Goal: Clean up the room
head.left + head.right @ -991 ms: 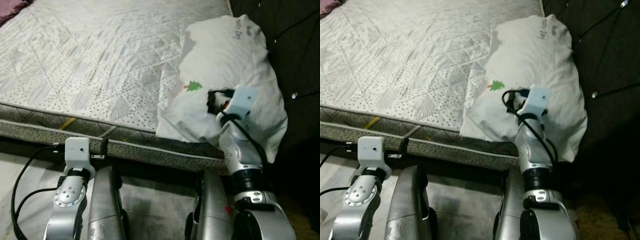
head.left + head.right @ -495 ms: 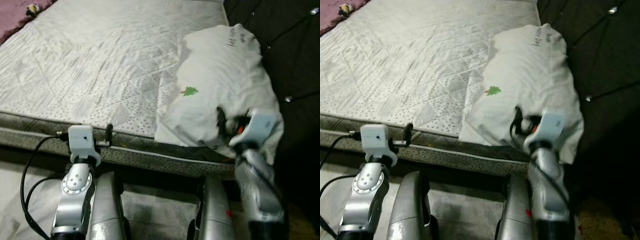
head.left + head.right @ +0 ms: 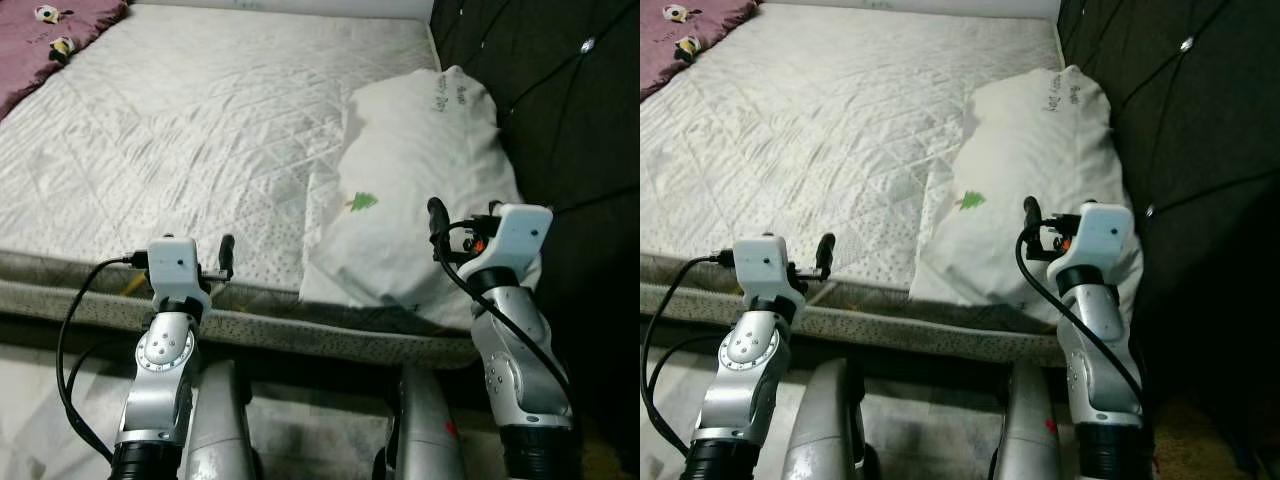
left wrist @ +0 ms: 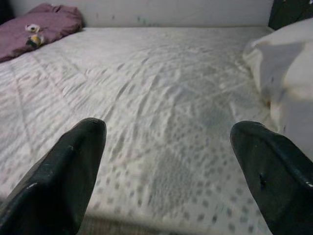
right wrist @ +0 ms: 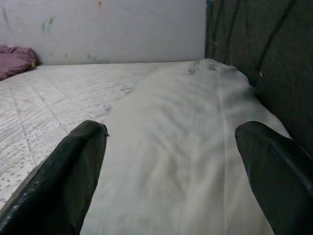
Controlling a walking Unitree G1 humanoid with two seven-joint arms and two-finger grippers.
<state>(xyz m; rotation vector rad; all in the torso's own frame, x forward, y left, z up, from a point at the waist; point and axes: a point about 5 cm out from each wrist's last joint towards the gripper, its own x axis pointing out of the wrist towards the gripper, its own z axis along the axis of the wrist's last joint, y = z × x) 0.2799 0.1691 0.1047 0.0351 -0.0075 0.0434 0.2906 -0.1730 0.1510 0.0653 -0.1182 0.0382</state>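
We see our right pincer [image 3: 436, 212], fingers apart and empty, at the lower right over the white pillow [image 3: 425, 180] lying on the bed [image 3: 190, 130] against the dark headboard [image 3: 560, 110], our left pincer [image 3: 226, 250] likewise apart at the lower left.

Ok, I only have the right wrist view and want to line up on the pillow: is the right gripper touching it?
Observer: No. In the head view the right gripper, fingers apart, is raised above the near end of the white pillow, not on it.
Operator: Any marking on the pillow I can aim by?
Observer: A small green tree print sits near its left edge.
Operator: And where is the left gripper?
Observer: The left gripper is open and raised at the near edge of the quilted mattress, holding nothing.
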